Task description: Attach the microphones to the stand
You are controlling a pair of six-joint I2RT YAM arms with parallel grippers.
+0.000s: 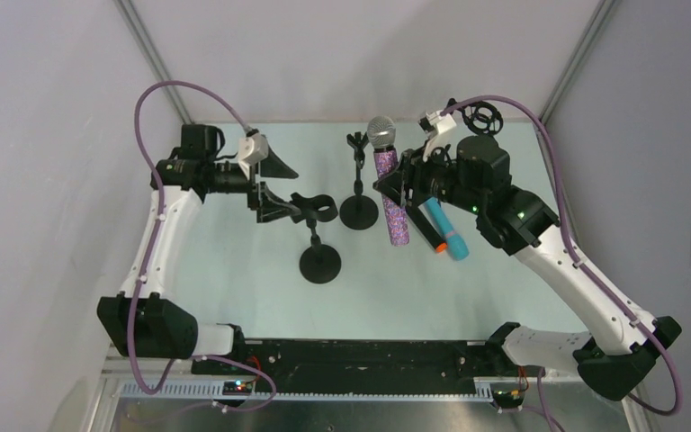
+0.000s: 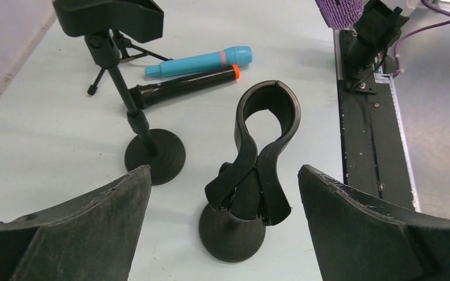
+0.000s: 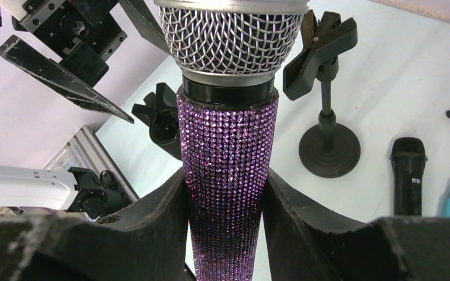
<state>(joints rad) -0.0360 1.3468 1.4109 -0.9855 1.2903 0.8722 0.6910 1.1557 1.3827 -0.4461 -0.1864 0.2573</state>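
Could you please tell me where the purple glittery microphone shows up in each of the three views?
Top external: the purple microphone is just right of centre, held by the right gripper.
Left wrist: only its purple end shows, at the top edge towards the right.
Right wrist: it fills the centre, mesh head at the top.
Shared landmark: the round-based stand.

No legible text or labels anywhere.

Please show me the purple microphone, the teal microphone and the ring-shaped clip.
purple microphone (image 3: 227,164): right wrist view, glittery handle.
teal microphone (image 2: 200,61): left wrist view, middle of its body.
ring-shaped clip (image 2: 256,167): left wrist view, where its arms cross.
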